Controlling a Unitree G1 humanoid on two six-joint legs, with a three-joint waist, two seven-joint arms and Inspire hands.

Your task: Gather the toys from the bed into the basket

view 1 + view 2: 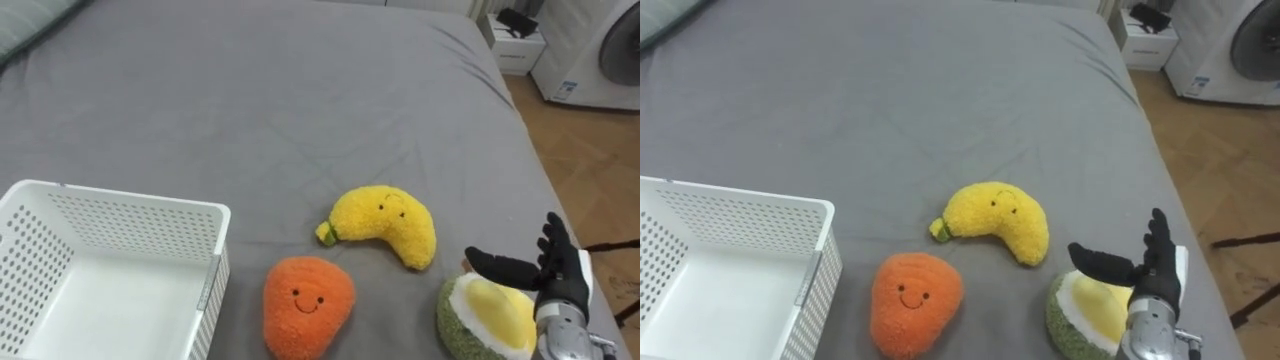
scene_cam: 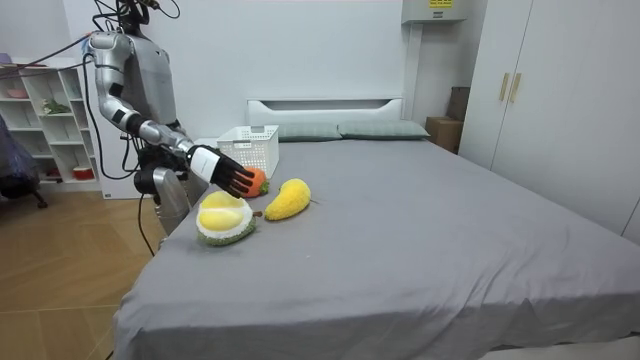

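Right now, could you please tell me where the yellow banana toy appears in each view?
Left eye view: banana toy right of centre, up-right of the orange toy.
Right eye view: banana toy near centre, same neighbour.
Room view: banana toy left of centre, on the bed.
Shared landmark: the white basket.

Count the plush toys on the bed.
3: a yellow banana in the middle, an orange fruit beside the white basket, a green-and-yellow fruit half at the edge by the right hand. Basket partly cut off.
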